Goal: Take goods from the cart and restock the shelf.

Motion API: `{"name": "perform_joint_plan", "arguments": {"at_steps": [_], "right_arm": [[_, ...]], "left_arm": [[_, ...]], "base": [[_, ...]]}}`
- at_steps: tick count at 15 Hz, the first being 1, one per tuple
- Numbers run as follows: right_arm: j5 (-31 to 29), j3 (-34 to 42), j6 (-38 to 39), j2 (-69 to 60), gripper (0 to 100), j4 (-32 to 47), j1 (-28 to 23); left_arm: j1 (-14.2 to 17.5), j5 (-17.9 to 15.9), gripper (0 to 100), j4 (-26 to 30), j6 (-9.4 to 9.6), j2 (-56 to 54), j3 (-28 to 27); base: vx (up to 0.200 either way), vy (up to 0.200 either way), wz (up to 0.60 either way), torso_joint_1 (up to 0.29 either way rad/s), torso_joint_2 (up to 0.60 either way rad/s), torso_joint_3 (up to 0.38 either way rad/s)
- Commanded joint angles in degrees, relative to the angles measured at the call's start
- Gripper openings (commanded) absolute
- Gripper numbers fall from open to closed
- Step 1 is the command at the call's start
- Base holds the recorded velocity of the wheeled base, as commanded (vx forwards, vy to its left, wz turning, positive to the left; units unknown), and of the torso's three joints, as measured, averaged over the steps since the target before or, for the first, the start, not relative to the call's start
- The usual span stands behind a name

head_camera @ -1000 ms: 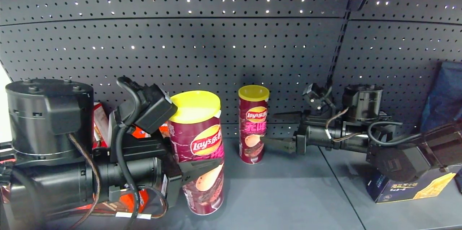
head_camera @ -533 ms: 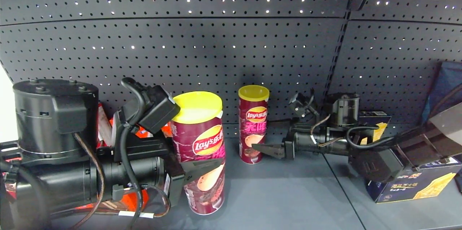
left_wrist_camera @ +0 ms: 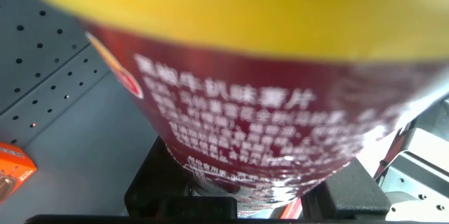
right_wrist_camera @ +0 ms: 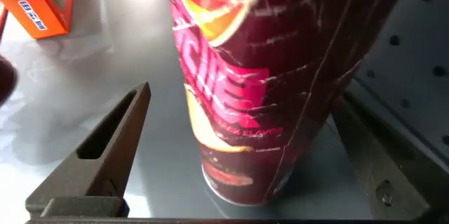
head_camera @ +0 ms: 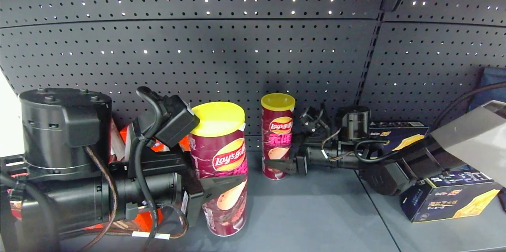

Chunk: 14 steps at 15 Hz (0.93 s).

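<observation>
My left claw (head_camera: 228, 179) pinching near chips can (head_camera: 219, 153), upright at shelf (head_camera: 316, 212) front. My right claw (right_wrist_camera: 238, 164) spread wide, finger each side of far chips can (head_camera: 277, 133), not touching.

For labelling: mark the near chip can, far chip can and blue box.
near chip can (head_camera: 228, 160), head view, side logo.
far chip can (head_camera: 280, 126), head view, side logo.
blue box (head_camera: 446, 203), head view, front face.
</observation>
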Motion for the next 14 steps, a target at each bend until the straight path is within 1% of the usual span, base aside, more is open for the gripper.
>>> {"name": "perform_joint_plan", "arguments": {"at_steps": [1,4,5,6,11,14], "right_arm": [[0.1,-0.8,0.0,1.2,100,0.0,0.0],[0.3,-1.5,0.1,2.1,100,-0.1,0.0],[1.8,-1.8,0.1,3.0,100,-0.7,0.0],[3.7,-2.0,0.1,3.6,0,-1.9,0.0],[3.1,-1.7,0.5,3.5,0,-2.4,0.7],[3.0,1.4,0.5,0.2,0,-2.5,0.8]], "left_arm": [[0.0,0.0,0,0.0,-0.01,0.1,0.0],[0.0,0.0,0,-0.1,-0.01,0.1,0.0],[0.0,0.0,0,-0.1,-0.01,0.1,0.1],[0.0,0.1,0,-0.1,-0.01,0.1,0.2],[0.0,0.1,0,-0.1,-0.01,0.0,0.4],[0.0,0.1,0,-0.1,-0.01,0.0,0.3]], "base": [[0.0,0.0,0.0,0.0,0.0,0.0],[0.0,0.0,0.0,0.0,0.0,0.0],[0.0,0.0,0.0,0.0,0.0,0.0],[0.0,0.0,0.0,0.0,0.0,0.0],[0.0,0.0,0.0,0.0,0.0,0.0],[0.0,0.0,0.0,0.0,0.0,0.0]]}}
